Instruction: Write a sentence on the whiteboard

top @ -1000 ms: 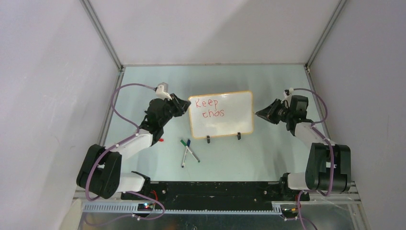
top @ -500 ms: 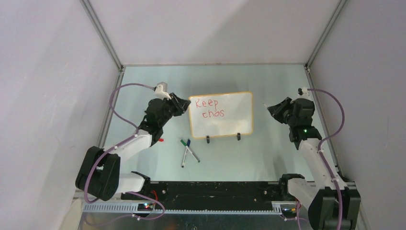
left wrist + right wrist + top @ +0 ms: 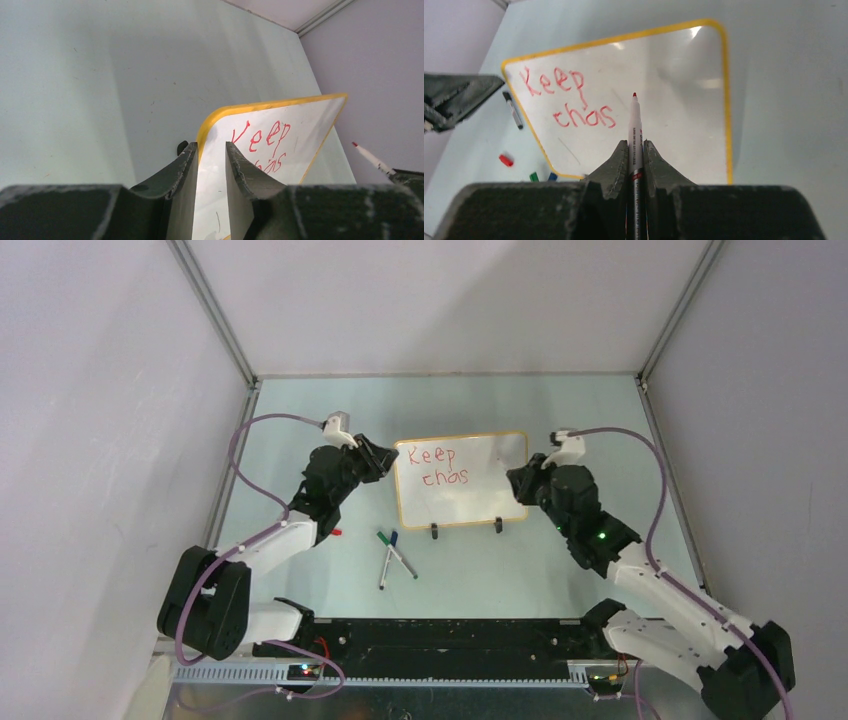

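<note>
The whiteboard (image 3: 478, 490) stands on its black clip feet (image 3: 435, 531) mid-counter (image 3: 450, 405), and on it we read the sentence (image 3: 440, 466) as "Keep chas" in red. Our left end effector (image 3: 385, 462) is slightly open and empty by the board's left edge. Our right end effector (image 3: 520, 480) is closed tight on a red marker (image 3: 634, 125), its tip over the board just right of "chas". Two capped markers (image 3: 395, 555) lie near the feet.
</note>
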Controlling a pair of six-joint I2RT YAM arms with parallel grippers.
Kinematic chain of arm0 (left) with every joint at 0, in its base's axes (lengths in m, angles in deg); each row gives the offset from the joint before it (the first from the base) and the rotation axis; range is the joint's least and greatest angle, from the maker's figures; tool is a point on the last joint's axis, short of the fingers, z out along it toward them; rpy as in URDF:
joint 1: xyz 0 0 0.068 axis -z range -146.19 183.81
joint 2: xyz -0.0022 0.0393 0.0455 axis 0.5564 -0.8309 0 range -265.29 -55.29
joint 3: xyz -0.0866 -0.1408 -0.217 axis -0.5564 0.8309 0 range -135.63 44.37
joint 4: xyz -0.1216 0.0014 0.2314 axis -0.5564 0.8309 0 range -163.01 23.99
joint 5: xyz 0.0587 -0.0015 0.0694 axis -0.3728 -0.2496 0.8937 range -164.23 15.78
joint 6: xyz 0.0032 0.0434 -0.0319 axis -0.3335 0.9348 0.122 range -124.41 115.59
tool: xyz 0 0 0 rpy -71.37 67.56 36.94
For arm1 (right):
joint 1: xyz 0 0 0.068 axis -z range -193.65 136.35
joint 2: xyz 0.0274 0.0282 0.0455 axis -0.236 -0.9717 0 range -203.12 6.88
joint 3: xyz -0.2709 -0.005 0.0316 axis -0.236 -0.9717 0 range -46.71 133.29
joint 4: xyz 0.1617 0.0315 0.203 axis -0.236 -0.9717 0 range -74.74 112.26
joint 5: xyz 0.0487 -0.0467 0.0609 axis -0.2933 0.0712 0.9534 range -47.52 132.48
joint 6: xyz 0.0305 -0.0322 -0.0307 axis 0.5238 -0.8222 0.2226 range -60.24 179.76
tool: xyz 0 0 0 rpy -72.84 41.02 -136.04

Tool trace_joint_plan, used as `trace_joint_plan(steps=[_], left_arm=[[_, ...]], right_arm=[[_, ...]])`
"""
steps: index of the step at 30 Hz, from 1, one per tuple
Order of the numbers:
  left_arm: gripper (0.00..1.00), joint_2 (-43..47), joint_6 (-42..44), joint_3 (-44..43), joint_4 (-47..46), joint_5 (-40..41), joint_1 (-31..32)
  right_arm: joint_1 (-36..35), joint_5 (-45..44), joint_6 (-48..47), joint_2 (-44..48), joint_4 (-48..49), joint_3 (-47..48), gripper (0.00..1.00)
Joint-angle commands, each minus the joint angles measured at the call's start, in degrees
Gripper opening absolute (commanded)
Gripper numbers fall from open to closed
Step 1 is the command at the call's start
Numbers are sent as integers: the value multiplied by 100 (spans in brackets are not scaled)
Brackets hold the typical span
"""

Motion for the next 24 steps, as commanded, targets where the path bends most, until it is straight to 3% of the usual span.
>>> trace_joint_plan(steps=[1, 7, 16, 24], left_arm=[[31, 109, 116, -83, -173, -22, -25], [30, -3, 81, -147, -165, -117, -27], [29, -30, 82, -182, -124, -143, -31], [22, -33, 94, -179, -118, -152, -25]], right_arm=[[-822, -916, -582, -433, 681, 300, 0], [-1667, -1454, -1061, -1181, 654, 723, 0], [-1769, -1567, -1078, -1684, 379, 1050, 0], [-1777, -1607, -1044, -1918, 113, 1202, 0]])
